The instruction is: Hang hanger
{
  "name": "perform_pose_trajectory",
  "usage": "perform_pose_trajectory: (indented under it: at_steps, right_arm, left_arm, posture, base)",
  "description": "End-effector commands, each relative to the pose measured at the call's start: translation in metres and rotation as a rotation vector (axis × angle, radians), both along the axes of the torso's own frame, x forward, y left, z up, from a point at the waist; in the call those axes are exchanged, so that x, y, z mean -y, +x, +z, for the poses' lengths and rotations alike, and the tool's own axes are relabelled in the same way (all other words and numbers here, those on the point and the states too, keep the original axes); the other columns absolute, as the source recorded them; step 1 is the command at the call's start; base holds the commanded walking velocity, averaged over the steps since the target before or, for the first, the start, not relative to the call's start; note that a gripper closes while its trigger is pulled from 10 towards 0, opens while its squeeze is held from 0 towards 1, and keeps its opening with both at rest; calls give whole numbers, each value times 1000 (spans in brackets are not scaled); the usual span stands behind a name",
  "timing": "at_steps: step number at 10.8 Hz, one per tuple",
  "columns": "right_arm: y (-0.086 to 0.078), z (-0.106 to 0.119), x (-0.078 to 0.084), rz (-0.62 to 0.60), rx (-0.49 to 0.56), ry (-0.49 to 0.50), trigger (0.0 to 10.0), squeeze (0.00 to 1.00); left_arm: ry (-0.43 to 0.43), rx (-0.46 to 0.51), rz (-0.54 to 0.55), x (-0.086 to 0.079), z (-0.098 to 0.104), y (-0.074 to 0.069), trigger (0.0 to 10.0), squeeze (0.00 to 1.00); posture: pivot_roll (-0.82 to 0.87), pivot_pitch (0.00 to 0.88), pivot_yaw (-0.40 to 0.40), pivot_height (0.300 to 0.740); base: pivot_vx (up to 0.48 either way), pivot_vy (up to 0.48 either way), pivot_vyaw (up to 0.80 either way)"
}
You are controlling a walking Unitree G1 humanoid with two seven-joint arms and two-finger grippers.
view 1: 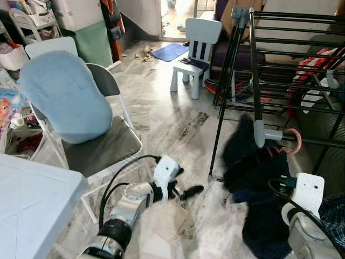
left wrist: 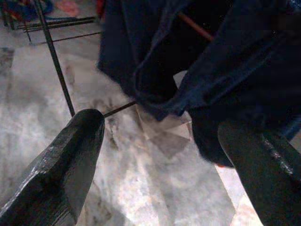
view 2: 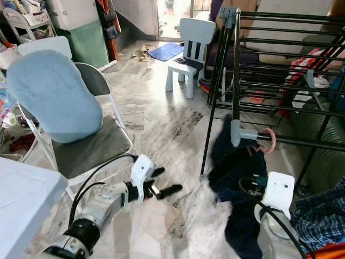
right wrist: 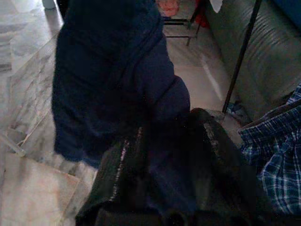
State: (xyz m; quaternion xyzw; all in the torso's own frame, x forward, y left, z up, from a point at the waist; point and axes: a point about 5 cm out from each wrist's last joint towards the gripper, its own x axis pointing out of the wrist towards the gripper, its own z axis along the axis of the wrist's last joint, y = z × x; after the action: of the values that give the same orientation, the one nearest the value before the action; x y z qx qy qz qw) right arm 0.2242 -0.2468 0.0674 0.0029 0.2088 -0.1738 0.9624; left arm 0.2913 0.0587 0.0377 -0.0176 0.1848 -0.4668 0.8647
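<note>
Black metal drying rack [view 1: 253,65] stands on the grey marble floor [view 1: 167,124] and serves as landmark. Pink curved hanger hook [view 1: 295,141] is close to the rack's lower rail, just beside the grey plastic corner joint [view 1: 261,133]. Dark navy garment [view 1: 253,178] hangs below the hook, against the rack's near upright, its lower part reaching down toward the floor.

Right claw [right wrist: 164,155]: below the rack's near corner, behind the white wrist housing. In the right wrist view its two black fingers [right wrist: 122,174] are closed on a fold of the navy garment; cloth is bunched between them.

Left claw [view 1: 188,191]: low over the floor, on the side of the rack's near upright away from the garment, pointing toward it. In the left wrist view its fingers [left wrist: 70,155] stand well apart, nothing between them, with the garment's hem and a thin rack leg ahead.

Grey folding chair [view 1: 102,140] with a light blue padded cushion [view 1: 64,94] leaning on its back stands well apart from the rack, beyond the left arm. White plastic table [view 1: 32,199] corner is nearer still. Small white child's chair [view 1: 194,48] stands just beside the rack's far end. Blue plaid cloth [right wrist: 277,160] lies near the garment, beside a grey sofa [right wrist: 263,61] behind the rack.
</note>
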Motion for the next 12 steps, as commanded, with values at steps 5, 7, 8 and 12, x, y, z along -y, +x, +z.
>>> perform_pose_trajectory:
  at_steps: [5, 7, 8, 12]
  right_arm:
    - [-4, -9, -1, 22, -48, 14, 0, 0]
    - [-5, -11, 0, 8, -52, 12, 0, 0]
    - [-5, -10, -1, 5, -44, 12, 0, 0]
    - [-19, 18, 1, -71, 132, -109, 0, 0]
  left_arm:
    - [18, 16, -18, -1, 2, -1, 10000, 0]
    - [21, 18, -19, 0, 2, -2, 10000, 0]
    - [21, 20, -18, 0, 2, -1, 10000, 0]
    - [67, 63, 76, -2, 3, 2, 10000, 0]
  posture:
    - [-70, 0, -5, 740]
    - [-72, 0, -6, 740]
    - [-73, 0, -5, 740]
    - [-81, 0, -5, 740]
  base:
    - [0, 0, 0]
    - [0, 0, 0]
    - [0, 0, 0]
    - [0, 0, 0]
